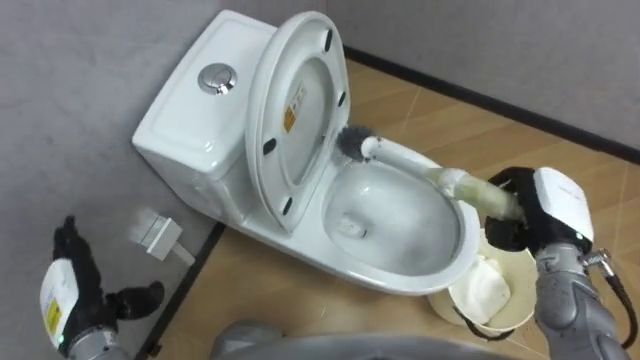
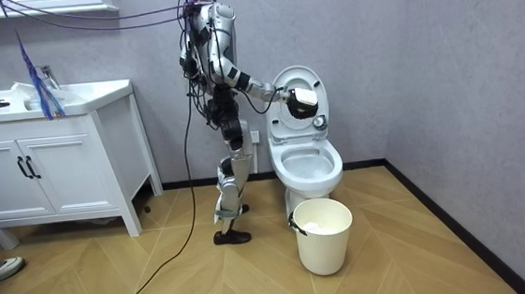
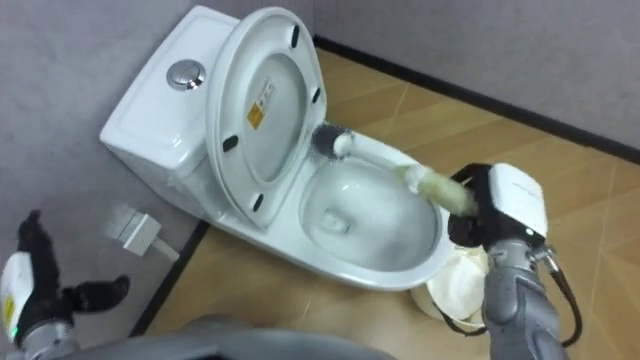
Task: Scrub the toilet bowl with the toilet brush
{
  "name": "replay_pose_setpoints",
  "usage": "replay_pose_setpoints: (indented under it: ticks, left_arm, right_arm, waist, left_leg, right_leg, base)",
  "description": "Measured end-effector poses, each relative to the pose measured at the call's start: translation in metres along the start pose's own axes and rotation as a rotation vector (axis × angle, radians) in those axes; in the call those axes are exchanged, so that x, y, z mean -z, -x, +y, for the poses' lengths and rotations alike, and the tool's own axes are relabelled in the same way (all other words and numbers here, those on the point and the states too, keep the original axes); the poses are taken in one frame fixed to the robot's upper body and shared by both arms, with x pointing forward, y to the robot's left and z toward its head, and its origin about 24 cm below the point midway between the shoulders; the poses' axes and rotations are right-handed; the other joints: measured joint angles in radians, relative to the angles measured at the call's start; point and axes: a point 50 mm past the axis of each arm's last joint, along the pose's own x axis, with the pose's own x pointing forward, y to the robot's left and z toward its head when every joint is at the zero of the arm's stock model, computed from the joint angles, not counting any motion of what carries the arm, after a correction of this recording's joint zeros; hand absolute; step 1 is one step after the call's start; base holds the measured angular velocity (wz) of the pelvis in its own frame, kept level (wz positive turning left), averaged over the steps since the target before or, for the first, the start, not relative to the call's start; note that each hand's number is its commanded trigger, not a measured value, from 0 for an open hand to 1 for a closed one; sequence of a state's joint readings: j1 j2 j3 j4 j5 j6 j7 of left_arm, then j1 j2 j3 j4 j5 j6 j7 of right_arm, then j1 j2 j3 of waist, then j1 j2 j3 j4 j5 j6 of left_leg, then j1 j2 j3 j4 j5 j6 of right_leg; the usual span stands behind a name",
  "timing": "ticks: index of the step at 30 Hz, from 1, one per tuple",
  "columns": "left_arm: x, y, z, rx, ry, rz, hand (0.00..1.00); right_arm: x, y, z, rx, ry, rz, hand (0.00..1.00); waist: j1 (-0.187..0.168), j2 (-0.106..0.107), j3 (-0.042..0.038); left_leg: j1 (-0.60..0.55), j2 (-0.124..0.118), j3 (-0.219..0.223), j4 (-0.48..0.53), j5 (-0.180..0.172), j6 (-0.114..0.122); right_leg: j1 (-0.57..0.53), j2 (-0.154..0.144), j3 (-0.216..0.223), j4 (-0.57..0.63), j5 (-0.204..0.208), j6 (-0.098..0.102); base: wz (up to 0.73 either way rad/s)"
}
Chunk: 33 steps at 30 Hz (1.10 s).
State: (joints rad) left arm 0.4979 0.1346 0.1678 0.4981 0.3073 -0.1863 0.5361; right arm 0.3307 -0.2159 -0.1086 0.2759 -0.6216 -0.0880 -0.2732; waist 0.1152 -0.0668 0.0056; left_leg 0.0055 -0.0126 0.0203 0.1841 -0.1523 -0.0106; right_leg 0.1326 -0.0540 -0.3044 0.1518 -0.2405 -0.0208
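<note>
Room view places the robot standing upright on the wooden floor (image 2: pixel 421 247) at the toilet's (image 1: pixel 385 278) side, between it and a white vanity cabinet (image 2: pixel 58 172) toward the room view's left. Bare floor lies in front of both, apart from a pale bucket (image 2: pixel 324 234) standing just before the bowl. The toilet backs against the grey wall (image 2: pixel 444 67), and a dark baseboard (image 1: pixel 480 95) edges the floor beyond it.

From the head camera, the lid (image 1: pixel 300 60) and seat stand raised together, leaning back on the tank (image 1: pixel 190 130), which carries a round chrome flush button (image 1: pixel 217 80). The right hand (image 1: pixel 545 205) is over the bowl's front rim and above the bucket, with its fingers curled round the end of the brush (image 1: pixel 410 165). The pale handle slants across the open bowl. Its dark bristle head (image 1: pixel 352 142) is at the back rim, just beside the raised seat's edge. Something white lies inside the bucket.

The left hand (image 1: pixel 80 290) shows at the lower left, well apart from the toilet, with fingers and thumb spread and holding nothing. A small white fitting (image 1: pixel 155 232) sits low on the wall beside it.

A yellow sticker (image 1: pixel 294 108) is stuck to the underside of the lid; its print is too small to read.
</note>
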Motion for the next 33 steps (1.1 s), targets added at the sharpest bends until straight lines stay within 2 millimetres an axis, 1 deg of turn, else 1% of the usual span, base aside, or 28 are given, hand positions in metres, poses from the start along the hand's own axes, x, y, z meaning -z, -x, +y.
replay_pose_setpoints:
  ticks: [1, 3, 5, 7, 8, 9, 10, 12, 13, 15, 18, 20, 21, 22, 24, 26, 27, 28, 30, 33]
  left_arm:
    - [0.003, 0.000, -0.001, 0.000, -0.003, 0.019, 0.00]
    - [0.010, 0.000, -0.004, 0.003, -0.021, 0.073, 0.00]
    - [0.013, -0.001, -0.005, 0.016, -0.034, 0.089, 0.00]
    - [0.014, -0.003, -0.007, 0.033, -0.043, 0.105, 0.00]
    - [0.017, -0.003, -0.008, 0.043, -0.054, 0.122, 0.00]
    - [0.019, -0.004, -0.010, 0.058, -0.064, 0.142, 0.00]
    - [0.021, -0.005, -0.011, 0.065, -0.068, 0.152, 0.00]
    - [0.025, -0.007, -0.018, 0.094, -0.086, 0.199, 0.00]
    - [0.024, -0.008, -0.019, 0.102, -0.087, 0.203, 0.00]
    - [0.026, -0.010, -0.023, 0.129, -0.092, 0.228, 0.00]
    - [0.024, -0.013, -0.029, 0.177, -0.095, 0.247, 0.00]
    - [0.019, -0.017, -0.034, 0.203, -0.088, 0.242, 0.00]
    - [0.015, -0.019, -0.036, 0.220, -0.083, 0.232, 0.00]
    - [0.013, -0.020, -0.038, 0.229, -0.082, 0.227, 0.00]
    - [0.007, -0.024, -0.043, 0.270, -0.075, 0.218, 0.00]
    - [0.004, -0.025, -0.045, 0.291, -0.073, 0.207, 0.00]
    - [0.000, -0.027, -0.047, 0.299, -0.077, 0.193, 0.00]
    - [0.000, -0.027, -0.047, 0.304, -0.082, 0.190, 0.00]
    - [-0.001, -0.025, -0.050, 0.331, -0.102, 0.182, 0.00]
    - [0.004, -0.022, -0.052, 0.346, -0.127, 0.195, 0.00]
  right_arm:
    - [0.003, 0.001, 0.000, 0.006, -0.019, 0.017, 1.00]
    - [0.015, 0.003, 0.002, 0.029, -0.071, 0.086, 1.00]
    - [0.023, 0.004, 0.002, 0.054, -0.078, 0.126, 1.00]
    - [0.031, 0.007, 0.002, 0.071, -0.098, 0.168, 1.00]
    - [0.034, 0.008, 0.003, 0.076, -0.114, 0.185, 1.00]
    - [0.037, 0.010, 0.004, 0.085, -0.135, 0.207, 1.00]
    - [0.039, 0.011, 0.005, 0.090, -0.144, 0.220, 1.00]
    - [0.049, 0.016, 0.011, 0.109, -0.190, 0.291, 1.00]
    - [0.052, 0.017, 0.012, 0.111, -0.196, 0.307, 1.00]
    - [0.061, 0.021, 0.019, 0.106, -0.224, 0.371, 1.00]
    - [0.073, 0.028, 0.028, 0.083, -0.240, 0.456, 1.00]
    - [0.078, 0.032, 0.032, 0.071, -0.247, 0.490, 1.00]
    - [0.081, 0.034, 0.035, 0.061, -0.254, 0.512, 1.00]
    - [0.082, 0.035, 0.036, 0.057, -0.253, 0.518, 1.00]
    - [0.086, 0.037, 0.041, 0.034, -0.245, 0.548, 1.00]
    - [0.088, 0.038, 0.043, 0.021, -0.238, 0.565, 1.00]
    - [0.089, 0.038, 0.044, 0.019, -0.240, 0.570, 0.43]
    - [0.088, 0.038, 0.044, 0.020, -0.241, 0.569, 0.00]
    - [0.089, 0.038, 0.045, 0.019, -0.249, 0.580, 0.00]
    - [0.092, 0.040, 0.052, -0.002, -0.254, 0.619, 0.00]
  waist:
    - [-0.002, 0.001, 0.0000]
    - [-0.016, 0.003, -0.0002]
    - [-0.037, 0.006, -0.0014]
    - [-0.050, 0.009, -0.0022]
    - [-0.059, 0.010, -0.0028]
    - [-0.061, 0.013, -0.0031]
    - [-0.061, 0.013, -0.0031]
    - [-0.063, 0.016, -0.0036]
    - [-0.065, 0.018, -0.0053]
    - [-0.081, 0.018, -0.0055]
    - [-0.093, 0.020, -0.0050]
    - [-0.100, 0.024, -0.0037]
    - [-0.110, 0.026, -0.0047]
    - [-0.112, 0.027, -0.0046]
    - [-0.115, 0.030, -0.0028]
    - [-0.122, 0.029, -0.0001]
    - [-0.128, 0.030, 0.0018]
    - [-0.132, 0.032, 0.0025]
    - [-0.137, 0.039, 0.0031]
    - [-0.136, 0.039, 0.0025]
  left_leg:
    - [0.002, 0.001, 0.000, 0.000, -0.002, -0.001]
    - [0.010, 0.002, 0.001, 0.001, -0.008, -0.001]
    - [0.010, 0.003, 0.001, -0.001, -0.010, 0.000]
    - [0.013, 0.003, 0.009, -0.001, -0.010, 0.001]
    - [0.018, 0.005, 0.019, -0.005, -0.010, 0.001]
    - [0.027, 0.008, 0.038, -0.010, -0.011, 0.002]
    - [0.032, 0.009, 0.048, -0.013, -0.011, 0.002]
    - [0.041, 0.013, 0.077, -0.021, -0.013, 0.004]
    - [0.042, 0.015, 0.084, -0.023, -0.013, 0.004]
    - [0.049, 0.017, 0.103, -0.029, -0.013, 0.004]
    - [0.065, 0.016, 0.116, -0.033, -0.014, 0.004]
    - [0.073, 0.016, 0.121, -0.037, -0.014, 0.005]
    - [0.077, 0.016, 0.128, -0.037, -0.014, 0.005]
    - [0.079, 0.017, 0.134, -0.037, -0.014, 0.005]
    - [0.087, 0.019, 0.144, -0.037, -0.014, 0.005]
    - [0.090, 0.019, 0.144, -0.037, -0.015, 0.005]
    - [0.090, 0.020, 0.143, -0.038, -0.016, 0.007]
    - [0.089, 0.020, 0.144, -0.039, -0.016, 0.007]
    - [0.091, 0.020, 0.144, -0.040, -0.016, 0.007]
    - [0.091, 0.020, 0.144, -0.041, -0.016, 0.007]
  right_leg:
    - [0.002, 0.001, 0.000, 0.000, 0.000, 0.000]
    - [0.009, 0.002, 0.004, 0.000, 0.000, 0.001]
    - [0.008, 0.002, 0.005, 0.002, 0.001, 0.002]
    - [0.007, 0.002, 0.015, 0.001, 0.002, 0.003]
    - [0.006, 0.003, 0.027, 0.001, 0.002, 0.004]
    - [0.002, 0.004, 0.048, 0.001, 0.002, 0.004]
    - [0.001, 0.005, 0.058, 0.001, 0.003, 0.005]
    - [-0.007, 0.006, 0.086, 0.003, 0.004, 0.006]
    - [-0.010, 0.008, 0.093, 0.004, 0.006, 0.006]
    - [-0.012, 0.014, 0.112, 0.002, 0.014, 0.006]
    - [-0.006, 0.012, 0.134, 0.002, 0.016, 0.008]
    - [-0.005, 0.012, 0.144, 0.004, 0.016, 0.008]
    - [-0.004, 0.011, 0.149, 0.005, 0.016, 0.008]
    - [-0.004, 0.011, 0.153, 0.006, 0.016, 0.008]
    - [-0.004, 0.011, 0.168, 0.010, 0.016, 0.008]
    - [-0.006, 0.010, 0.171, 0.018, 0.016, 0.008]
    - [-0.009, 0.010, 0.176, 0.017, 0.016, 0.008]
    - [-0.010, 0.011, 0.179, 0.017, 0.016, 0.008]
    - [-0.013, 0.014, 0.191, 0.016, 0.016, 0.010]
    - [-0.016, 0.018, 0.195, 0.018, 0.015, 0.011]
  base:
    - [0.00]
    - [0.00]
    - [0.00]
    - [-0.11]
    - [-0.32]
    - [-0.39]
    - [-0.45]
    - [-0.38]
    - [-0.34]
    - [-0.27]
    - [-0.24]
    - [-0.18]
    - [-0.17]
    - [-0.17]
    - [-0.18]
    - [-0.08]
    - [-0.05]
    - [-0.05]
    - [-0.06]
    - [-0.02]
